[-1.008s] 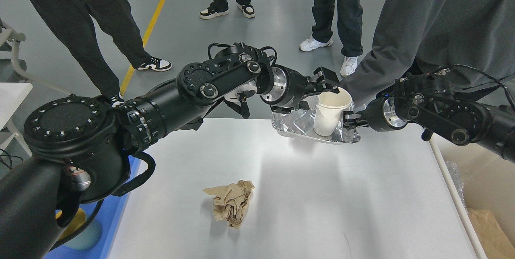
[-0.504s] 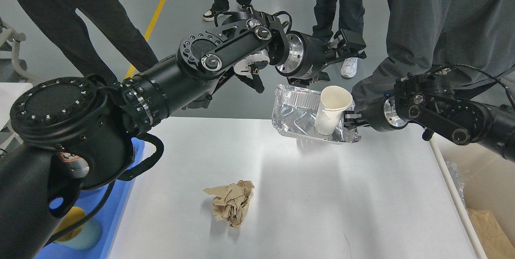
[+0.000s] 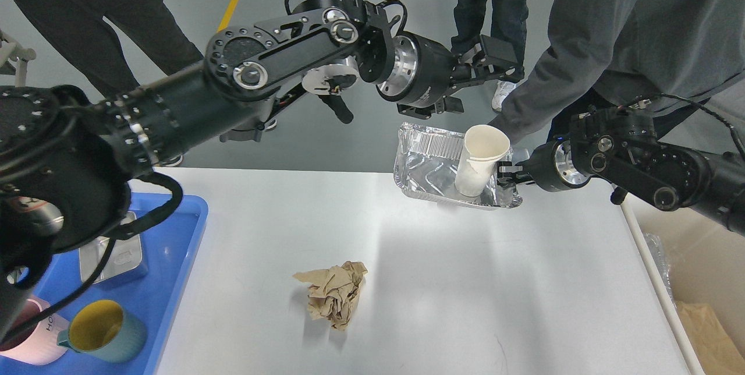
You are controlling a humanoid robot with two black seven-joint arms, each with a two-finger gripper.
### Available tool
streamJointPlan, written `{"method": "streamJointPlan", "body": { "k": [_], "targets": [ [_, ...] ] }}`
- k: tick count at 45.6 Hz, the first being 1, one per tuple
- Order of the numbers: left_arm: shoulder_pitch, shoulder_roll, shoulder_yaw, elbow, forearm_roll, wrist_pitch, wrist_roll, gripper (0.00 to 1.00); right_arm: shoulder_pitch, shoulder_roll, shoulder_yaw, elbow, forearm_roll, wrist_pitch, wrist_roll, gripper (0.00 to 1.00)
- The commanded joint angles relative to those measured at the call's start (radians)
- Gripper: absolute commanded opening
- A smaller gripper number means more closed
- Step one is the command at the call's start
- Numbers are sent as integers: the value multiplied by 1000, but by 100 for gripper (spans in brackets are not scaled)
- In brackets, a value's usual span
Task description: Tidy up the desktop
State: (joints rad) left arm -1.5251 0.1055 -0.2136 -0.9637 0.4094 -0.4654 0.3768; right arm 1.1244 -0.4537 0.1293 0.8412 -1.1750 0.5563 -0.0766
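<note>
Left tool (image 3: pixel 495 63) has let go of the paper cup (image 3: pixel 480 159), lifted clear, fingers apart, empty. Cup now leans in the foil tray (image 3: pixel 428 174); right tool (image 3: pixel 505 174) pinches the tray's rim at the desk's (image 3: pixel 465 282) far edge. Crumpled paper (image 3: pixel 334 293) still awaits.

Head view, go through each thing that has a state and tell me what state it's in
Paper cup: leaning inside the tray, looks empty.
Foil tray: gripped at its right rim, raised at the desktop's far edge.
Brown paper: crumpled, lying on the desktop.
Teal mug: upright, tilted slightly, in the blue tray.
Left gripper: open, empty.
Right gripper: shut on the tray's rim.
</note>
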Motion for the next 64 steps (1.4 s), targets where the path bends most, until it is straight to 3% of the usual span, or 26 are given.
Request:
{"method": "streamJointPlan", "body": {
  "k": [1,8,9,18,22,30,35,38,47,64],
  "targets": [
    [49,267,29,-333,2,40,42,96,0,1,0,1,0,1,0,0],
    [82,678,60,-639,6,14,30,94,-3,1,0,-1,0,1,0,0],
    [89,785,60,-671,8,-16,25,94,-5,1,0,-1,0,-1,0,0],
    [141,1097,65,-668,32,-124,-44,92,-6,4,0,-4,0,-1,0,0],
    [206,1180,79,-635,40,-222,-117,92,-5,4,0,-2,0,-1,-2,0],
    [270,1296,85,-612,158,-393,-258,93,-8,0,-2,-2,1,1,0,0],
    [296,1312,86,-613,238,-423,-387,92,-8,0,-2,-2,1,-1,-2,0],
    [312,1317,86,-616,252,-426,-427,92,-8,0,-2,-2,1,1,-2,0],
    [333,1324,86,-618,255,-427,-457,92,-8,-3,-2,-1,1,1,-2,0],
    [335,1336,86,-615,258,-449,-457,93,-8,-2,-2,-1,1,1,-2,0]
  ]
}}
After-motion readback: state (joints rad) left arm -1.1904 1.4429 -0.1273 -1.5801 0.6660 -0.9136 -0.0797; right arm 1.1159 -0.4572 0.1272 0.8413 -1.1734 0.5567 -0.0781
